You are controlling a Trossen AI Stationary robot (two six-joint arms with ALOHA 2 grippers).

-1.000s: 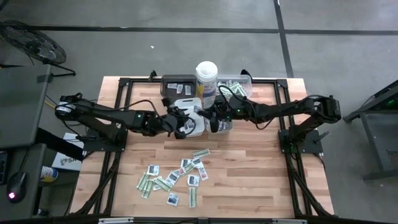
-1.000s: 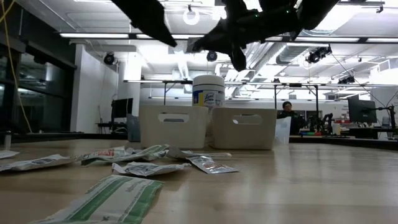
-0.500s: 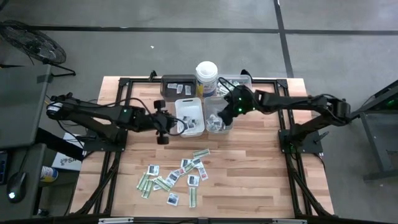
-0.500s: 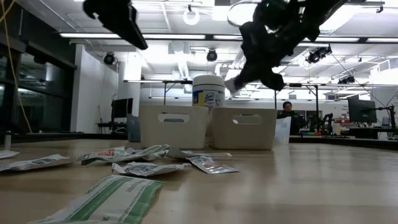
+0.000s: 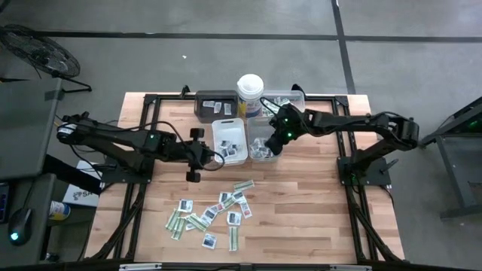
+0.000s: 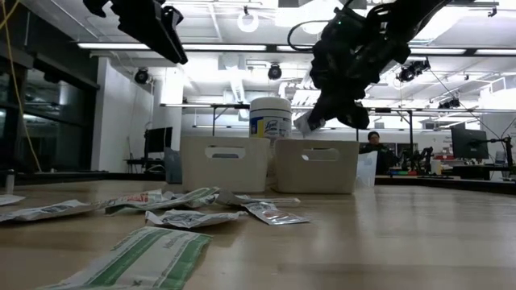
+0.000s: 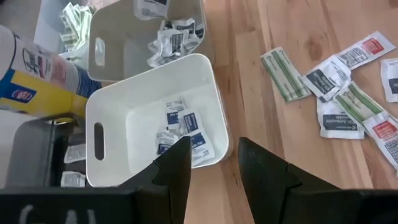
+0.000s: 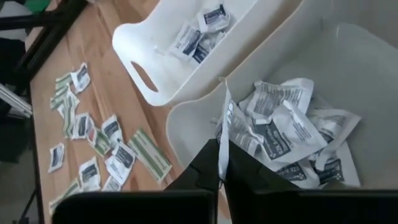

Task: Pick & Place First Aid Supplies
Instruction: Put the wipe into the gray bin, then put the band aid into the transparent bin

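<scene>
While my right end effector (image 8: 221,163) pinches a thin white sachet (image 8: 222,134) by its edge, it feels light and floppy; my left end effector (image 7: 211,163) stays spread and empty.

You're looking at the left gripper (image 5: 193,154) hanging left of centre, just beside the white tray (image 5: 230,141). The right gripper (image 5: 276,140) is sitting over the neighbouring tray (image 5: 263,140). Loose packets (image 5: 215,214) are lying scattered at lower centre.

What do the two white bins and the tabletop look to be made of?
White bins: likely moulded plastic with a smooth matte finish, going by the rounded corners and cut-out handle slots. Tabletop: wood, apparently butcher-block, showing pale joined planks with visible grain.
</scene>
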